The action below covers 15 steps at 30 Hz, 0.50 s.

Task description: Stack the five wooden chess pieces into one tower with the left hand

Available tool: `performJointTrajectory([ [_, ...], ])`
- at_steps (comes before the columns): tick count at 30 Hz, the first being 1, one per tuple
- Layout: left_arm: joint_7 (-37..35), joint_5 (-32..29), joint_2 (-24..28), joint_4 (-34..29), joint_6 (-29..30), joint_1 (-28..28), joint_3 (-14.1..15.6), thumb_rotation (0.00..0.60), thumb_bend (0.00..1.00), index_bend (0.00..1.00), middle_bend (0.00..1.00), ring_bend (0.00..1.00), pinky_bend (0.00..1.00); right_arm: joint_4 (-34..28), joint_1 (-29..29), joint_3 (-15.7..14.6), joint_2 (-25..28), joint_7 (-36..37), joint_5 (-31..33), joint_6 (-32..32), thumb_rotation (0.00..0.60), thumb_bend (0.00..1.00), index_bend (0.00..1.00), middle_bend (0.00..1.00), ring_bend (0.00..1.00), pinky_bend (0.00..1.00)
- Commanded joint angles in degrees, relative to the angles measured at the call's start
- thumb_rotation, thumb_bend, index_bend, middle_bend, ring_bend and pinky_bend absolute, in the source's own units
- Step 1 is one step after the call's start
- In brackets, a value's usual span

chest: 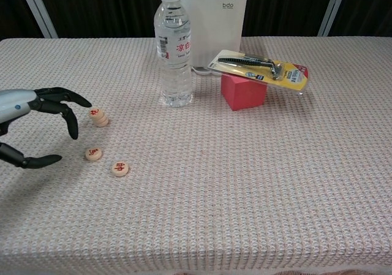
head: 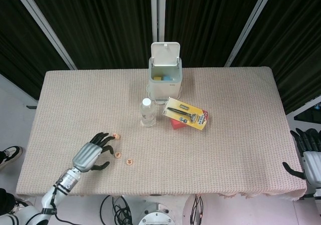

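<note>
A short stack of round wooden chess pieces [chest: 98, 117] with red characters stands left of the bottle; in the head view the stack [head: 115, 136] is tiny. Two single pieces lie flat nearer the front: one [chest: 93, 154] [head: 118, 155] and another [chest: 120, 168] [head: 129, 162] to its right. My left hand [chest: 37, 123] [head: 92, 155] hovers open just left of these pieces, fingers spread, thumb low, holding nothing. My right hand [head: 307, 157] hangs off the table's right edge, fingers apart, empty.
A water bottle [chest: 175, 48] stands mid-table. Behind it is a white bin [chest: 214, 19] with its lid up. A razor in yellow packaging [chest: 260, 68] lies on a red block [chest: 243, 93]. The tablecloth [chest: 245, 183] spreads bare in front.
</note>
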Motion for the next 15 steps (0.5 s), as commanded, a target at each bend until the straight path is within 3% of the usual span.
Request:
performJointTrajectory([
  [1,0.4,0.2,-1.0,1.1,-0.4,-0.5,-0.3,0.6,0.29,0.42,0.1,0.0,0.0,0.2,0.1,0.0,-0.1,0.0,0.3,-0.3,0.6,0.18,0.0,0.0,0.0,0.0],
  [15,-0.8,6.0,-6.7,11.3,1.6,-3.2,-0.2,0.6,0.29,0.39,0.05,0.0,0.0,0.7,0.8,0.4,-0.3,0.2,0.8,-1.5,0.6,0.18,0.0,0.0,0.0,0.0],
])
